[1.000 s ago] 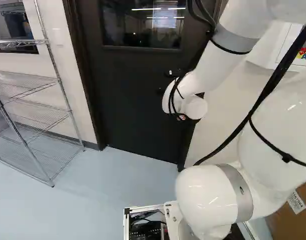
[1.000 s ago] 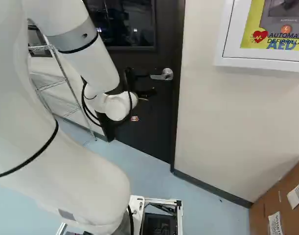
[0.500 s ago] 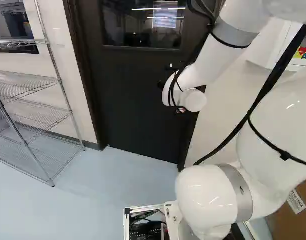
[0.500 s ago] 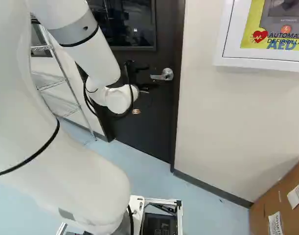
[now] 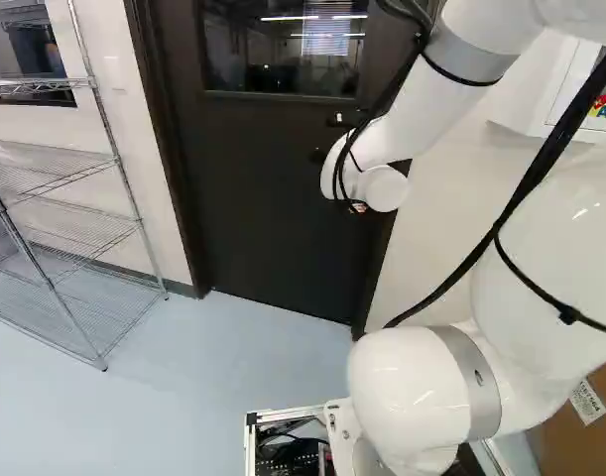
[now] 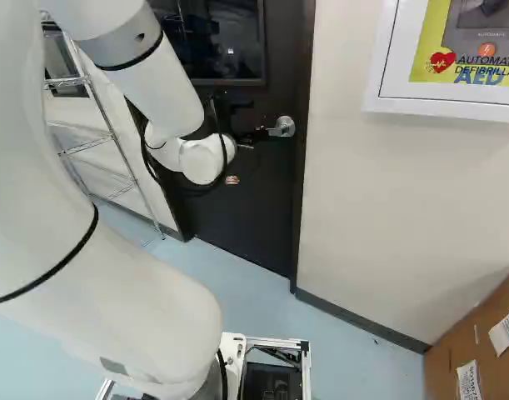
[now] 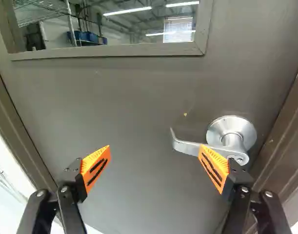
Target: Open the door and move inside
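In the right base view my gripper (image 6: 254,123) is at the dark door (image 6: 262,200), one black finger over the free end of the silver lever handle (image 6: 282,127). In the wrist view the gripper (image 7: 155,147) is spread wide, with bare door (image 7: 139,102) ahead between its orange pads. One pad (image 7: 213,168) overlaps the middle of the lever handle (image 7: 231,131); whether they touch I cannot tell. The lever's free end pokes out on the inner side of that pad. The door is closed in its frame, a window in its upper part.
A wire shelf rack (image 5: 64,208) stands by the wall left of the door. Right of the door, a white defibrillator cabinet (image 6: 396,67) hangs on the wall, and a cardboard box (image 6: 479,342) stands below it at the far right.
The arm's wrist has risen a little, and the gripper has shifted toward the lever handle, now covering its free end in the right base view. Base and door look unmoved.
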